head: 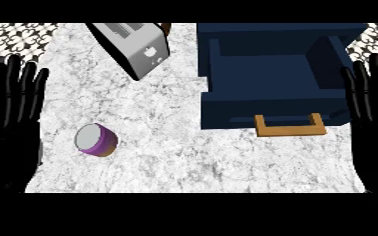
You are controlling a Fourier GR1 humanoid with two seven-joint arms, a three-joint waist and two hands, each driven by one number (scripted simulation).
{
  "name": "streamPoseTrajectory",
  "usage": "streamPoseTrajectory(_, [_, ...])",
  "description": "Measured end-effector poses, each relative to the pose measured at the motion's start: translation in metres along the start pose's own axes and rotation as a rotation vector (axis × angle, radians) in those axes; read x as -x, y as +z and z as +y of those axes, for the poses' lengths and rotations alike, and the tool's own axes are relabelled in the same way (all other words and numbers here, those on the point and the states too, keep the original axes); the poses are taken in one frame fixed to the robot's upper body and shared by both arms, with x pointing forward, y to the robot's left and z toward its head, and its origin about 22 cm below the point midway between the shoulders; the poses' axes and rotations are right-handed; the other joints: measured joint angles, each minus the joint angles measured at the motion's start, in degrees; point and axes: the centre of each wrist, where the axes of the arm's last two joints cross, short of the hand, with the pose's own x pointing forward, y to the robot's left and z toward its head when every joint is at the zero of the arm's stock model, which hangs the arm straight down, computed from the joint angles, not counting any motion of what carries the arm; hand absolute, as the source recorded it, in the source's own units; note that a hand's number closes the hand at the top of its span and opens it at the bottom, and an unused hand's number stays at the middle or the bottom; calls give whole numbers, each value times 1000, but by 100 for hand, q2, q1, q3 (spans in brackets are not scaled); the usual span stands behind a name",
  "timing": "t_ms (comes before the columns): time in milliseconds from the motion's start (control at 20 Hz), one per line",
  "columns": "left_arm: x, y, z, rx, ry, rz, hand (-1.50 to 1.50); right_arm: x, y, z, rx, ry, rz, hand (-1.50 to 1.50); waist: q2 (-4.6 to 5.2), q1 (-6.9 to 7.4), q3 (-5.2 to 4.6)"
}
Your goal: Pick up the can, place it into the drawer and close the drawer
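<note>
A short purple can with a silver top stands on the marble counter at the lower left. A dark blue drawer is pulled open at the right, its inside bare, with a wooden handle on its front. My left hand rests open at the left edge, fingers up, a little left of the can. At the right edge my right hand rests open, fingers up, beside the drawer's right side. Neither hand touches anything.
A silver toaster stands tilted in view at the back of the counter, left of the drawer. The blue cabinet body sits behind the drawer. A patterned floor shows at the top corners.
</note>
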Motion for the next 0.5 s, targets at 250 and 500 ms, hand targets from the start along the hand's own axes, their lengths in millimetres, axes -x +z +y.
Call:
streamPoseTrajectory(250, [0, 4, 2, 238, 130, -39, -150, -5, -1, -4, -6, 18, -26, -150, 36, 87, -36])
streamPoseTrajectory(500, [13, 18, 19, 431, 125, 172, -150, 9, 10, -9, 30, 44, 174, -150, 64, 120, -46])
